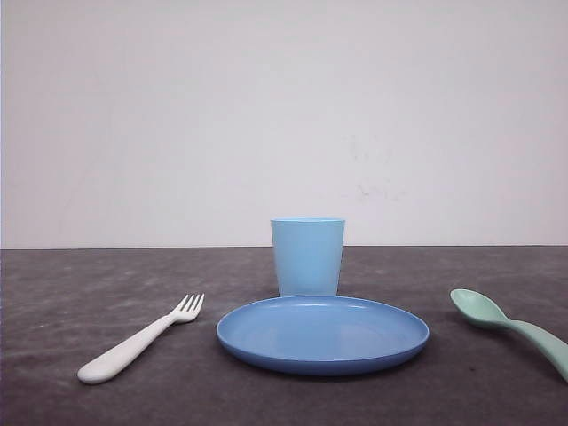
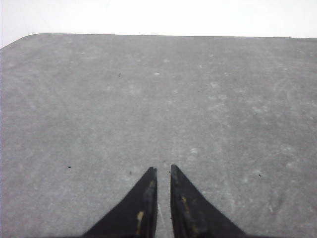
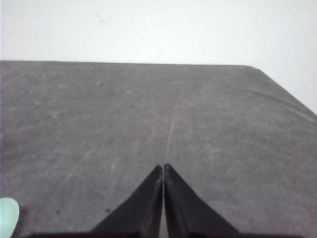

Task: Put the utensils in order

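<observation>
- Your left gripper [image 2: 163,171] is fully closed and your right gripper [image 3: 163,167] fully closed, both empty; reopen them or they'll shove the utensils.
- The white fork [image 1: 135,342] lies left of the blue plate [image 1: 323,335] and the mint-green spoon [image 1: 510,327] right of it, flat on the worktop [image 1: 89,284], so expect a slipped pinch.

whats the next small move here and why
Probably open the left claw and reach for the white plastic fork. It lies untouched on the dark table left of the round blue plate, and both claws look shut and empty.
</observation>
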Robot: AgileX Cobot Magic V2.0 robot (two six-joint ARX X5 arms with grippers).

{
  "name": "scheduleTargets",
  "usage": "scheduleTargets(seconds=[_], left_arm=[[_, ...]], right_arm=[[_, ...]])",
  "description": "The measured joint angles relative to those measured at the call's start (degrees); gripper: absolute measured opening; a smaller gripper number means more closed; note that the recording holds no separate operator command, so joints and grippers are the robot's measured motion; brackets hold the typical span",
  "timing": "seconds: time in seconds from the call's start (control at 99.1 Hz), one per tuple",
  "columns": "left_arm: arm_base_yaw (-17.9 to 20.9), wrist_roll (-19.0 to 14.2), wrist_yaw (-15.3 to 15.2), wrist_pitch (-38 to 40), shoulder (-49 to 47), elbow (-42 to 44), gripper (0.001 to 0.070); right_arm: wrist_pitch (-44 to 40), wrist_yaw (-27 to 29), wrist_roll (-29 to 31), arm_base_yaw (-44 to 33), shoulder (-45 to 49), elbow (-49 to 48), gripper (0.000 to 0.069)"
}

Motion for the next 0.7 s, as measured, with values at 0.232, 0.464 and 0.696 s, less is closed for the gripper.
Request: scheduleTargets(seconds=[0.232, 0.464, 0.696], left_arm=[[0.0, -9.6, 0.0, 2.08, 0.0, -0.55, 0.0024], [0.0, -14.64, 0.85, 2.58, 0.0, -0.55, 0.0024], [0.0, -18.88, 4.83, 3.43, 0.09, -0.55, 0.0024]], right_arm=[[2.4, -0.74, 5.33, 0.0, 0.0, 0.0, 0.0004], [2.43, -10.01, 12.87, 0.0, 0.0, 0.0, 0.0004], [2.99, -11.43, 19.19, 0.02, 0.0, 0.0, 0.0004]])
